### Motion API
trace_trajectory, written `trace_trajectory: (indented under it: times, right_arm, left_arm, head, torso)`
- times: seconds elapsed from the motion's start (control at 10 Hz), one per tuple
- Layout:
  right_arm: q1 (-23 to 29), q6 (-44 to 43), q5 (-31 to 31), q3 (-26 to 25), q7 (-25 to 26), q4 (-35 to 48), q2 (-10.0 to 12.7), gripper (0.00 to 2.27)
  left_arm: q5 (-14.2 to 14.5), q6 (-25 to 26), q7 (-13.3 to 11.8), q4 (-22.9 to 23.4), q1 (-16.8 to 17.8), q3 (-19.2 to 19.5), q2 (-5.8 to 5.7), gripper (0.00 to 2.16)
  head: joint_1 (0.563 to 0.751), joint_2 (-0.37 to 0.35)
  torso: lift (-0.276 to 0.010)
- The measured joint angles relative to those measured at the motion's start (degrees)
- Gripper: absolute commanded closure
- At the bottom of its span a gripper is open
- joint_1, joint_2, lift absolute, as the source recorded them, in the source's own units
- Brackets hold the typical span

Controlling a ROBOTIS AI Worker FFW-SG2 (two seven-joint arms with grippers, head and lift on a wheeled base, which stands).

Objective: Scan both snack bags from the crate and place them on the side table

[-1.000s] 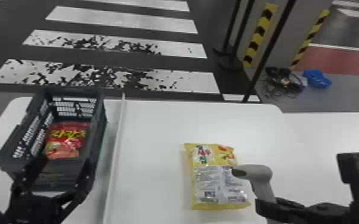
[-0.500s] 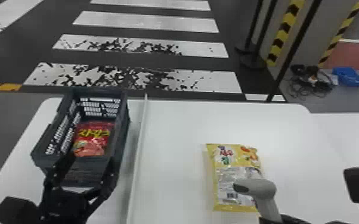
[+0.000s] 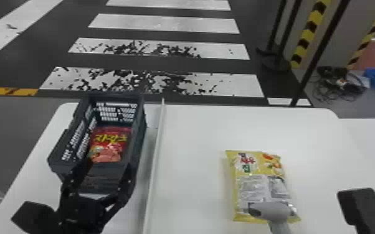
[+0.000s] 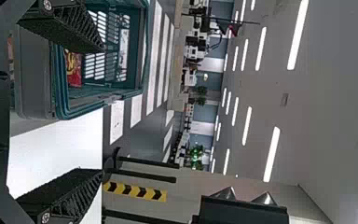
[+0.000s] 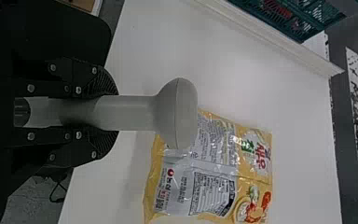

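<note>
One scanner (image 3: 272, 211) clamped in your right gripper (image 3: 359, 205); your left gripper (image 3: 111, 168) spread wide, empty. Scanner hides part of yellow bag (image 3: 260, 186).

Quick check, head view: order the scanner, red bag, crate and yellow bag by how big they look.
1. Crate
2. Yellow bag
3. Red bag and scanner: too close to rank, as the picture's edge cuts off the scanner.

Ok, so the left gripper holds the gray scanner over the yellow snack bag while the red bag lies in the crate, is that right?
Not quite: the right wrist view shows the right gripper holding the gray scanner. The rest stands: the scanner is over the yellow snack bag, and the red bag lies in the crate.
</note>
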State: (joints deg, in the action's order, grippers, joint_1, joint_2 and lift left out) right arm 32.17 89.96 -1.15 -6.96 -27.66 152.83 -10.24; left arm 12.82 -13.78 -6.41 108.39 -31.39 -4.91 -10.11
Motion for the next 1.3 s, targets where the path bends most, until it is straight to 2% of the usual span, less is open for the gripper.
trace_trajectory:
  times: [0.2, 0.3, 0.5, 0.8, 1.3]
  right_arm:
    - [-0.4, 0.0, 6.0, 6.3, 5.8, -1.4, 0.9, 2.25]
    - [-1.0, 0.0, 11.6, 11.0, 8.9, -2.2, 1.8, 2.25]
    - [-1.9, 0.0, 16.9, 16.4, 11.4, -2.8, 2.9, 2.25]
    - [-2.3, 0.0, 18.6, 18.3, 12.0, -3.1, 3.5, 2.25]
    - [-3.3, 0.0, 18.8, 18.4, 12.1, -5.8, 3.5, 2.25]
  left_arm:
    - [0.0, 0.0, -0.1, -0.2, 0.3, -0.3, 0.00, 0.08]
    - [0.0, 0.0, -0.1, -0.3, 0.5, -0.6, 0.00, 0.08]
    - [-0.1, 0.0, -0.1, -0.4, 0.5, -0.9, 0.00, 0.08]
    - [-0.1, 0.1, -0.1, -0.5, 0.5, -1.0, 0.00, 0.08]
    - [-0.1, 0.0, -0.1, -0.6, 0.3, -1.0, 0.04, 0.08]
  head:
    - [0.695, -0.048]
    - [0.695, -0.055]
    - [0.695, -0.040]
    - [0.695, -0.030]
    - [0.695, -0.035]
  torso:
    - [-0.095]
    - [-0.095]
    - [-0.095]
    - [-0.095]
    - [-0.095]
